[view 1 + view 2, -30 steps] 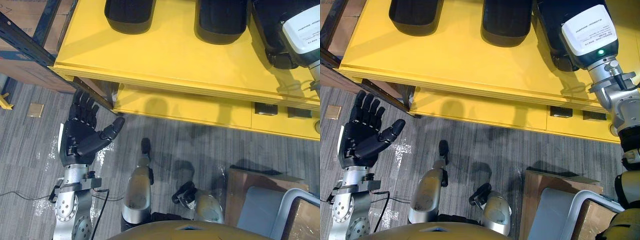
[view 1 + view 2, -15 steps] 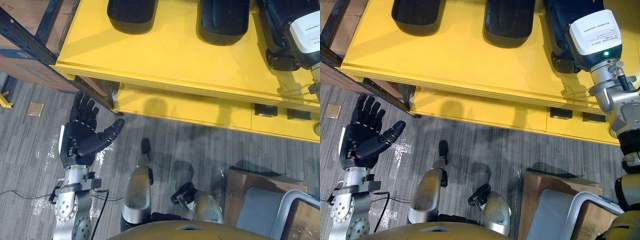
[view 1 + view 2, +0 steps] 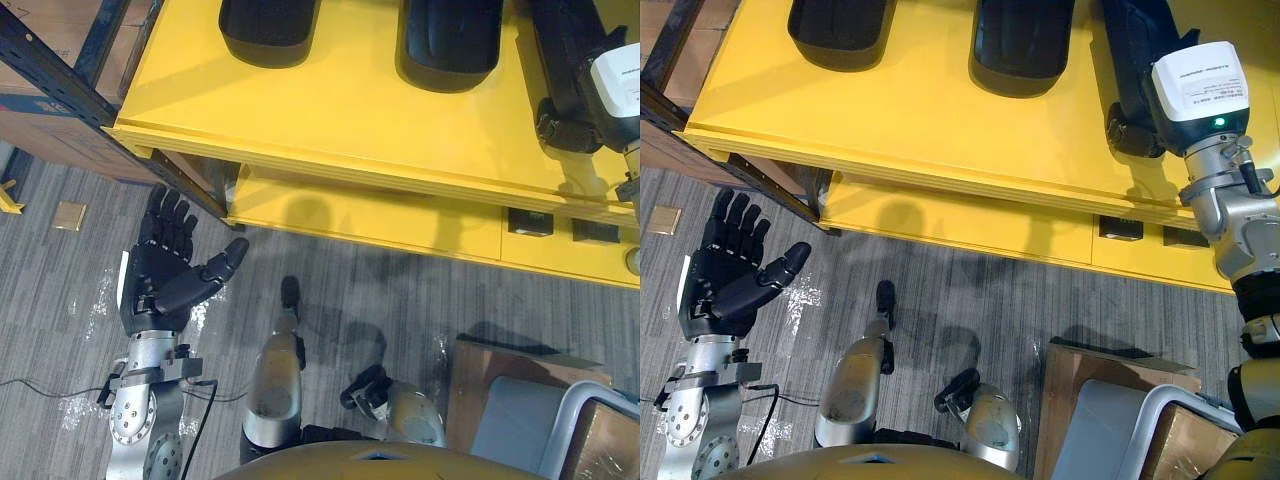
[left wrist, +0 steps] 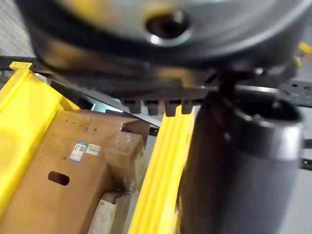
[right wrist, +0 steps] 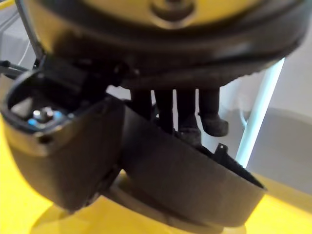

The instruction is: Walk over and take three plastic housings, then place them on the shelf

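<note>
Left hand is open, palm up and fingers spread, over the grey striped floor just off the near-left corner of the flat yellow shelf. Two black rounded plastic housings lie on the shelf, side by side and apart. Right hand is over the shelf's right end, thumb and fingers clamped on a third black plastic housing.
</note>
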{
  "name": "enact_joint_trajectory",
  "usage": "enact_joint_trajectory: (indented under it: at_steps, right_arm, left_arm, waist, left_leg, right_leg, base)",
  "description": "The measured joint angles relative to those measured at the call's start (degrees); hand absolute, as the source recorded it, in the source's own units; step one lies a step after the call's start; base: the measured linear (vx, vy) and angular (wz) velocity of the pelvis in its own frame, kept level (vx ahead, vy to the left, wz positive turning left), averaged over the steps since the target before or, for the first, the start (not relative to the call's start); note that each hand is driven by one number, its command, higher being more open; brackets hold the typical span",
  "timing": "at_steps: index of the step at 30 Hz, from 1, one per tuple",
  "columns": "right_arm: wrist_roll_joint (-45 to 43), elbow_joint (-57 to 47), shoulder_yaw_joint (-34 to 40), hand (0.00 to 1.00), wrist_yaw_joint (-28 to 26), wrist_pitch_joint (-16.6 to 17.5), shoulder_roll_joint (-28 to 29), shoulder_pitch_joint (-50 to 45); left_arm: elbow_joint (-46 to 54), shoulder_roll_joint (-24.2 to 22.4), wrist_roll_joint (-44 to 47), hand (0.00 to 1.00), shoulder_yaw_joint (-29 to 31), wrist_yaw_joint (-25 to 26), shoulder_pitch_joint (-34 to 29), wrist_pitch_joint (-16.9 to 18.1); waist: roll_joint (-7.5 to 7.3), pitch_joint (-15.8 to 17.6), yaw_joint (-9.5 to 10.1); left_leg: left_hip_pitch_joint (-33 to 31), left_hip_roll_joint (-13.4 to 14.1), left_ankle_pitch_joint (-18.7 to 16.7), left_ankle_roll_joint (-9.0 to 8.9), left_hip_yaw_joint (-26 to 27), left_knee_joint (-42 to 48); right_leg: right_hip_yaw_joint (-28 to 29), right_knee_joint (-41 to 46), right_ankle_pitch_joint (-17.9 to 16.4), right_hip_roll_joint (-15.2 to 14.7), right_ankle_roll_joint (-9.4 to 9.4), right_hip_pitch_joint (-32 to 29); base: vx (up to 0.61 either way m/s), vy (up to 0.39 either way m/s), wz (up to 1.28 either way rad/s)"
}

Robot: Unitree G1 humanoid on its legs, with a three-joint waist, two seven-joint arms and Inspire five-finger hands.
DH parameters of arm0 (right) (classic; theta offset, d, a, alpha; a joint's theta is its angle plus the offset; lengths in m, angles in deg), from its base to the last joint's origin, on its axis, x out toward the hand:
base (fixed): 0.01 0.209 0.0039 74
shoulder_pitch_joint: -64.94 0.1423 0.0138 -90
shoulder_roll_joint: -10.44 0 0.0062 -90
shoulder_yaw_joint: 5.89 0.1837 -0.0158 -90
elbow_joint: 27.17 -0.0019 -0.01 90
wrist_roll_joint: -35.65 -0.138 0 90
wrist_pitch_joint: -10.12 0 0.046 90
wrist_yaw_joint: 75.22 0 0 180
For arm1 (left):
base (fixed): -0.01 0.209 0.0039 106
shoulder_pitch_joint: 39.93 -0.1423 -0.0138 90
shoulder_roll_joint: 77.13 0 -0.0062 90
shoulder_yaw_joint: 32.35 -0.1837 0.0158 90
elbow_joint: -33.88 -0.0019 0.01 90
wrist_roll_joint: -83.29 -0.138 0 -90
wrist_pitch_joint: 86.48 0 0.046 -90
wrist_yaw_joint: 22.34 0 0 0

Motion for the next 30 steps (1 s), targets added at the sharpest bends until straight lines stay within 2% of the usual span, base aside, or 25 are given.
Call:
enact_joint_trajectory:
  at_steps: [4,11,14,30]
  right_arm:
    - [-1.00,0.16,1.57,0.00,-1.38,-0.61,1.17,-0.55]
    - [-6.63,1.47,3.17,0.00,-5.40,-3.87,2.16,-1.69]
    - [-7.22,2.33,4.32,0.00,-6.25,-4.05,2.87,-1.69]
    - [-8.99,4.46,5.55,0.00,-6.87,-5.50,3.61,-1.60]
  left_arm:
    - [0.00,0.00,0.00,1.00,0.01,-0.06,-0.01,0.00]
    - [0.00,0.00,0.00,1.00,0.00,-0.24,0.01,0.00]
    - [0.00,0.01,0.01,1.00,0.01,-0.30,0.00,0.00]
    - [0.01,0.02,0.01,1.00,0.06,-0.57,0.00,-0.02]
  waist:
    - [-0.02,-0.01,0.01]
    - [-0.03,-0.01,0.09]
    - [-0.02,-0.03,0.09]
    - [-0.03,-0.16,0.21]
  left_leg:
    - [-0.01,-0.01,0.00,0.00,0.02,0.00]
    - [-0.02,-0.36,0.03,0.03,0.00,0.01]
    - [-0.04,-0.52,0.04,0.09,-0.05,-0.02]
    - [-0.94,-0.93,0.10,0.32,-0.32,-0.03]
  right_leg:
    - [0.04,0.07,0.00,-0.05,0.00,-0.04]
    - [0.03,0.91,-0.28,-0.71,-0.11,-0.27]
    - [-0.01,1.02,-0.29,-0.87,-0.09,-0.28]
    - [-0.15,2.89,-0.70,-1.80,-0.25,-1.51]
  base:
    - [0.00,0.000,0.00]
    - [0.00,0.000,0.00]
    - [0.00,0.000,0.00]
    - [0.00,0.000,0.00]
